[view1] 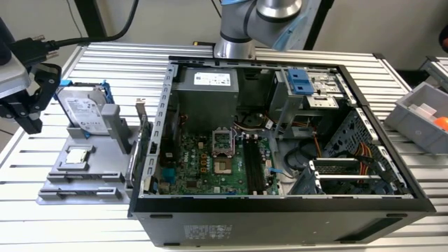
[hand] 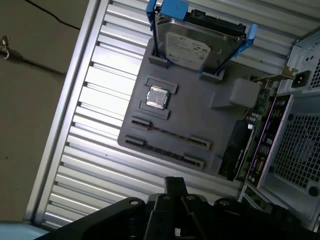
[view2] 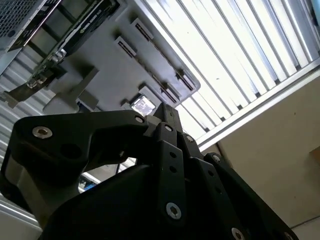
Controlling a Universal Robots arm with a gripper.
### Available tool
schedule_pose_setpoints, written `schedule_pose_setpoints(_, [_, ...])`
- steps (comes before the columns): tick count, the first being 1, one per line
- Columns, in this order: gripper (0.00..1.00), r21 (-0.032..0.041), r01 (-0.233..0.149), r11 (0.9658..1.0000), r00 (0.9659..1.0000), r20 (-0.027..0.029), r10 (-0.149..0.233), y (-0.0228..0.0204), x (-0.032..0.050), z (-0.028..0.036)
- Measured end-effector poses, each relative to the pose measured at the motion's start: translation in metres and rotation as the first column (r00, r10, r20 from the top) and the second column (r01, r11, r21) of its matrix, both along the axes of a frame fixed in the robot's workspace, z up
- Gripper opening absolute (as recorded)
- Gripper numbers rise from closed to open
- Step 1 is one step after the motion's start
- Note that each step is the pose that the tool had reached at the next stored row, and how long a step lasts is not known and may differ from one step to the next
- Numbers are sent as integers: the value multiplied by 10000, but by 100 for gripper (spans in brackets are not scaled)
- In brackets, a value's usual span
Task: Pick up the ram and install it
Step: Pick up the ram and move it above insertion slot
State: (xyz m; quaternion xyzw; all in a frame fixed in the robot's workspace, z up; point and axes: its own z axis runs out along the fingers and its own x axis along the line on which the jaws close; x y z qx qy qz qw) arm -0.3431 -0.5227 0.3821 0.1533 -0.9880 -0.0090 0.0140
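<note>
The black end effector (view1: 28, 100) hangs above the grey moulded fixture tray (view1: 105, 176), at 9 o'clock from the open computer case (view1: 280, 210); it is clenched. The thin dark ram stick (hand: 170, 134) stands on edge in the tray's end clips, so a square, centred approach looks best. The hard drive's (hand: 192, 45) white label is unreadable.

Hard drive (view1: 83, 109) on holder tray (view1: 77, 181), beside open case (view1: 280, 205)

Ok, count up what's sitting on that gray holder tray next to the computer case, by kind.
Hard drive in a blue bracket: 1
Processor chip: 1
Ram sticks, edge-on between their holders: 2
Expansion card, standing at the tray's case-side edge: 1
Total: 5
</note>
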Motion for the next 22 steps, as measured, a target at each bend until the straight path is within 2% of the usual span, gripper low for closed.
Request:
schedule_pose_setpoints(6, [0, -66, -635, 9980, 9980, -2, 635, 3, 0, 0])
schedule_pose_setpoints(13, [0, -136, -1276, 9917, 9918, -9, 1276, 17, 0, 0])
schedule_pose_setpoints(18, [0, -181, -1715, 9850, 9852, -16, 1715, 20, 0, 0])
schedule_pose_setpoints(22, [0, -194, -2124, 9770, 9772, -19, 2124, 22, 0, 0])
